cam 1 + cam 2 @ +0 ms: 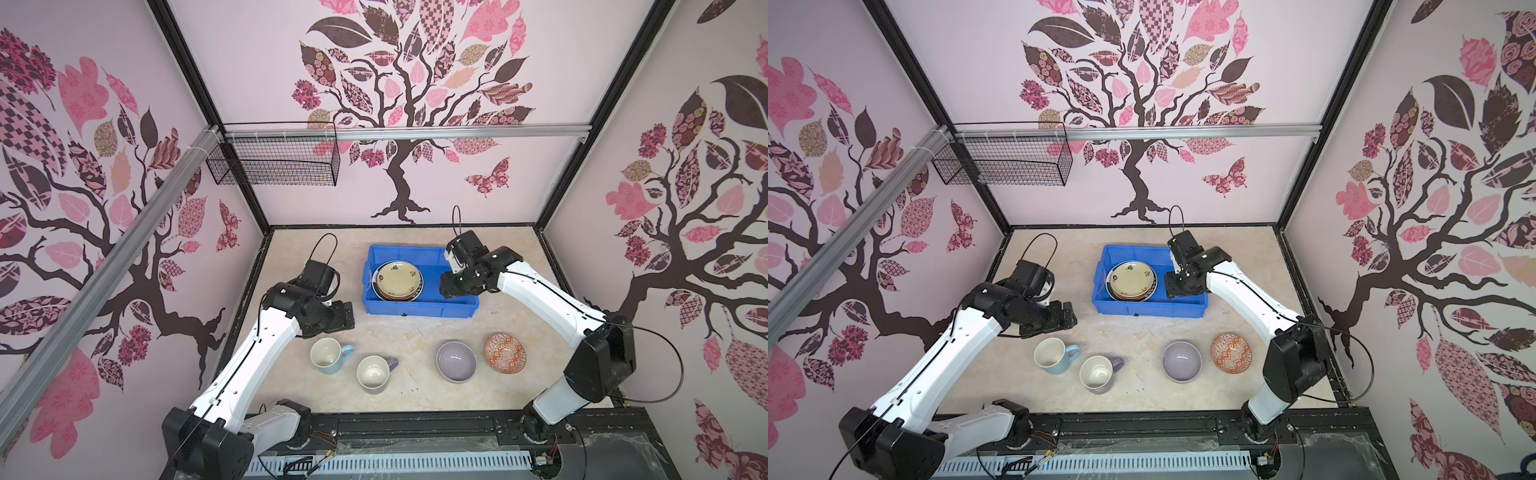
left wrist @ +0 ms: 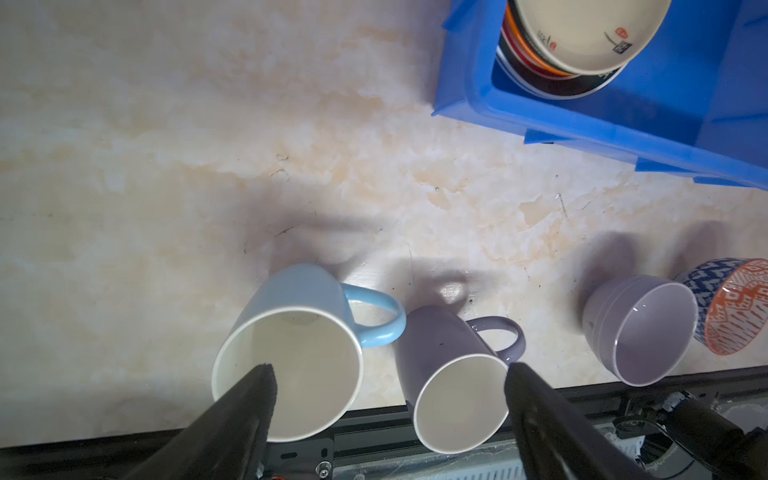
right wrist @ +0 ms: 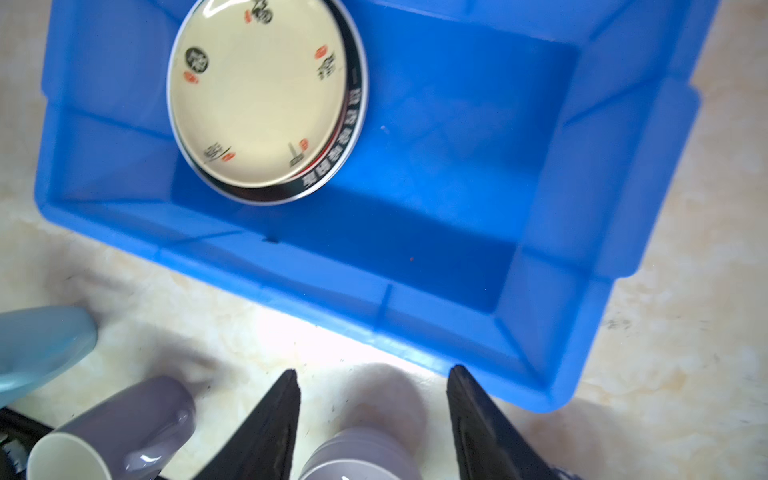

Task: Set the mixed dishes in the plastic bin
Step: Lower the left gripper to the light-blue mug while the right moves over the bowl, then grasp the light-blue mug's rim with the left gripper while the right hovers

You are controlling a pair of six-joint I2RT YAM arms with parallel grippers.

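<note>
The blue plastic bin [image 1: 419, 309] sits at the table's far middle and holds a stack of plates [image 1: 398, 280] with a cream one on top. In front stand a light-blue mug [image 1: 328, 355], a lavender mug [image 1: 374, 374], a lavender bowl [image 1: 456, 360] and an orange-white patterned bowl [image 1: 505, 353]. My left gripper [image 1: 347, 318] hangs open and empty left of the bin, behind the mugs; in the left wrist view its fingers [image 2: 257, 399] frame both mugs. Above the bin's bare right half, my right gripper [image 1: 446, 289] is open and holds nothing.
A black wire basket [image 1: 274, 160] hangs on the back-left rail, well above the table. A black rail [image 1: 415, 432] with cable ducting runs along the front edge. Patterned walls close in the table's left, back and right sides.
</note>
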